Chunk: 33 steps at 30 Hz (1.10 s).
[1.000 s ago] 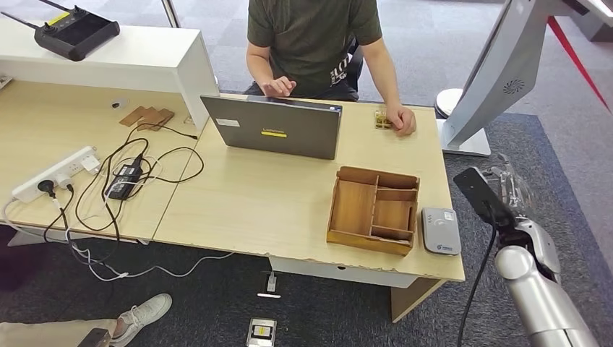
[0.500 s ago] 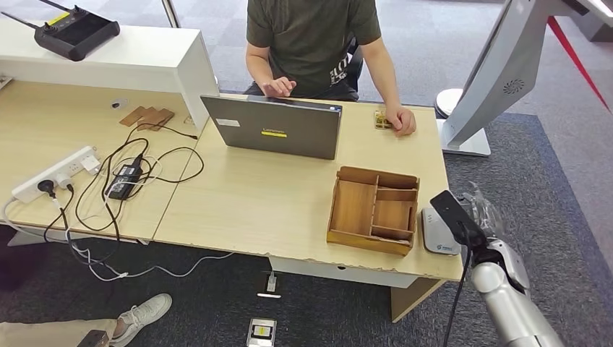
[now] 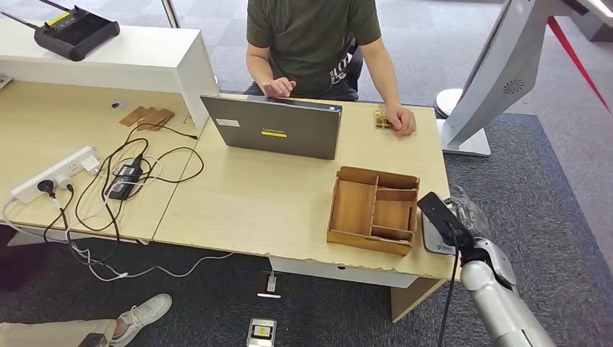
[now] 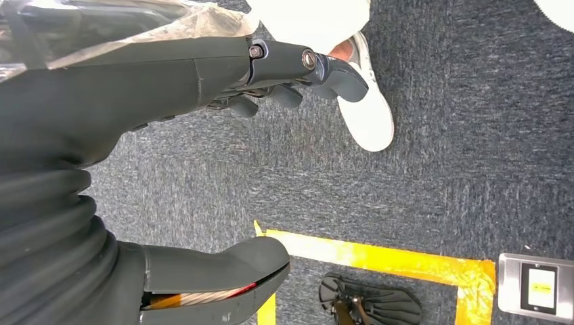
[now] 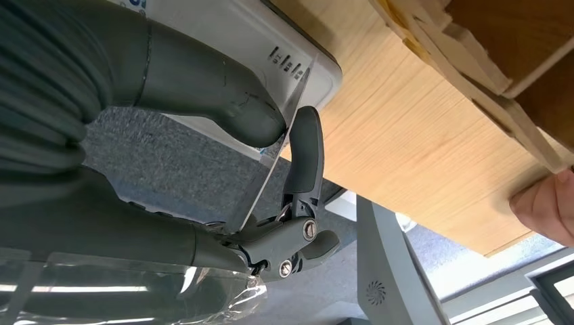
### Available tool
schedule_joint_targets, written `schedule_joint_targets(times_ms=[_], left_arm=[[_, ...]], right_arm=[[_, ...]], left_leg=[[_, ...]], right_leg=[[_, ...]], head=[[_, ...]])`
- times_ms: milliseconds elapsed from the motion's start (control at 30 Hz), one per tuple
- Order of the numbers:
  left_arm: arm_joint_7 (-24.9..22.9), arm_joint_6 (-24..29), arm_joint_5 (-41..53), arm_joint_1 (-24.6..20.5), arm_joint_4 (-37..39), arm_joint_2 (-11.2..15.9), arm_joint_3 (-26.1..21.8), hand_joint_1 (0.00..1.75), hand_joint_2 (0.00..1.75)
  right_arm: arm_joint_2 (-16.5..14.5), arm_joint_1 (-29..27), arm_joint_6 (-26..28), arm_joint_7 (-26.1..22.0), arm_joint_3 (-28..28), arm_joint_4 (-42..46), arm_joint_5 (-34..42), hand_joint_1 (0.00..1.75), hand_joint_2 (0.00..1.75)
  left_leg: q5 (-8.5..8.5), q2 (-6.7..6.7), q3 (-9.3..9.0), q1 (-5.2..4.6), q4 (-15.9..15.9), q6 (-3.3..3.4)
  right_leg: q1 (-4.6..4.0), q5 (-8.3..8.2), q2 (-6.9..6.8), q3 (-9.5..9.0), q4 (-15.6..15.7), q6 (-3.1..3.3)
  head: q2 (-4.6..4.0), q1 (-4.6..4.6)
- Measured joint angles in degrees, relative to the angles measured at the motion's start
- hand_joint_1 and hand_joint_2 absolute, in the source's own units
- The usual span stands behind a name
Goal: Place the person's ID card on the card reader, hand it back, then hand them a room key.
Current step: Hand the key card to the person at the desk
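My right hand hovers over the grey card reader at the table's near right corner and hides most of it. In the right wrist view a thin ID card is pinched between the thumb and a dark finger, its edge just above the white reader. My left hand hangs over the carpet, fingers apart, holding nothing. A small patterned card-like item lies at the far edge under the person's hand.
A wooden divided tray sits just left of the reader. A grey laptop stands in front of the seated person. Cables and a power strip cover the left table. A white kiosk stand rises at the right.
My right arm has swung left from beside the table to over the card reader, carrying the card. The person and the things on the table have not moved.
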<state>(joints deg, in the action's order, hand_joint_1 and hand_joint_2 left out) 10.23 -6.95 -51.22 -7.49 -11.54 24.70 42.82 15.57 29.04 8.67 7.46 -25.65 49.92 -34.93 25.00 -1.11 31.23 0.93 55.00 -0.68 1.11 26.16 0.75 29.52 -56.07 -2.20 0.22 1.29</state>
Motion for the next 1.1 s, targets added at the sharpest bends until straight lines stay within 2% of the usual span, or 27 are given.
schedule_joint_targets(times_ms=[167, 400, 600, 867, 1100], left_arm=[[0.26, -0.17, 0.05, 0.22, 0.03, 0.17, 0.00, 0.00, 1.75], [0.53, -0.31, 0.53, 0.24, 0.13, 0.32, 0.00, 0.00, 1.75], [-0.65, -0.26, 2.41, -0.87, 0.13, 0.31, 0.05, 0.00, 1.75], [-3.13, -0.33, 5.49, -4.51, 0.09, -0.19, 0.21, 0.00, 1.75], [-4.29, -0.64, 7.18, -6.82, 0.03, -1.15, 0.52, 0.00, 1.75]], right_arm=[[0.66, 1.85, 0.22, 1.79, -0.34, 1.10, -1.21, 1.75, 1.75], [2.33, 5.25, -1.15, 5.93, -0.32, 8.41, -5.59, 1.75, 1.75], [2.39, 8.43, -5.84, 6.84, -0.36, 15.71, -7.04, 1.75, 1.75], [-0.95, 13.87, -13.82, 6.44, -2.17, 20.41, -6.77, 1.75, 1.75], [-5.28, 18.84, -15.09, 6.01, -5.93, 17.75, -8.04, 1.75, 1.75]], left_leg=[[0.00, 0.00, 0.00, -0.01, 0.00, 0.00], [-0.01, 0.01, -0.03, 0.00, 0.01, 0.00], [-0.02, 0.00, -0.03, 0.01, 0.01, -0.01], [-0.05, 0.01, -0.02, 0.01, 0.01, -0.05], [-0.07, 0.00, 0.01, 0.02, 0.01, -0.05]], right_leg=[[0.01, -0.01, 0.00, 0.00, -0.01, 0.00], [0.01, -0.02, 0.00, 0.00, -0.01, 0.00], [0.00, -0.02, 0.00, 0.00, -0.03, 0.00], [-0.01, -0.05, 0.00, 0.00, -0.07, 0.02], [-0.02, -0.05, 0.00, 0.01, -0.07, 0.02]], head=[[-0.01, 0.00], [-0.01, -0.01], [0.00, 0.00], [-0.01, -0.01], [-0.01, -0.01]])
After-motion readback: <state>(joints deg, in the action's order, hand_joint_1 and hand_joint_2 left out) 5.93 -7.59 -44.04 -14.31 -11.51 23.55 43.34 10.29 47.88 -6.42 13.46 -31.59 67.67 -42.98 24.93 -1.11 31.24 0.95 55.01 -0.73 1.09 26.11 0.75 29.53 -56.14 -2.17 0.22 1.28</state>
